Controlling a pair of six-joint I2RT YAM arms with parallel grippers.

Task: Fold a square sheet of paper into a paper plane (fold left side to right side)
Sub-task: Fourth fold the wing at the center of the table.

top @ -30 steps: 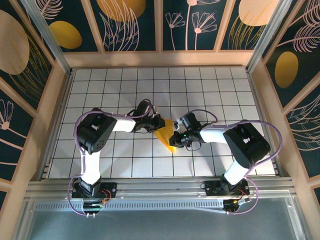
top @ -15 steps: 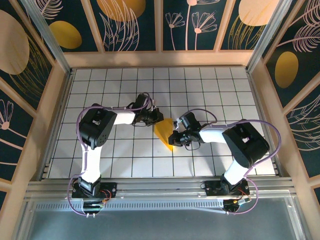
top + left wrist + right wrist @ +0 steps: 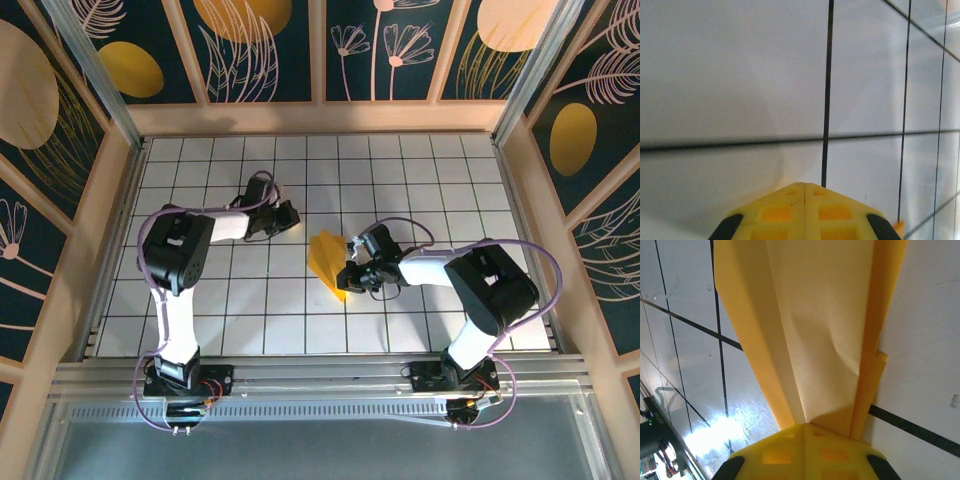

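Pulled back to the left, the left arm (image 3: 225,226) has come off the paper plane (image 3: 327,262) and now stretches low over bare table (image 3: 420,180), its jaws shut on nothing. The plane lies mid-table as a narrow folded wedge, pinned near its narrow end by the right arm (image 3: 430,268), whose closed jaws press on the paper (probably so the crease cannot spring open). That forearm lies low, wrist turned left toward the fold.
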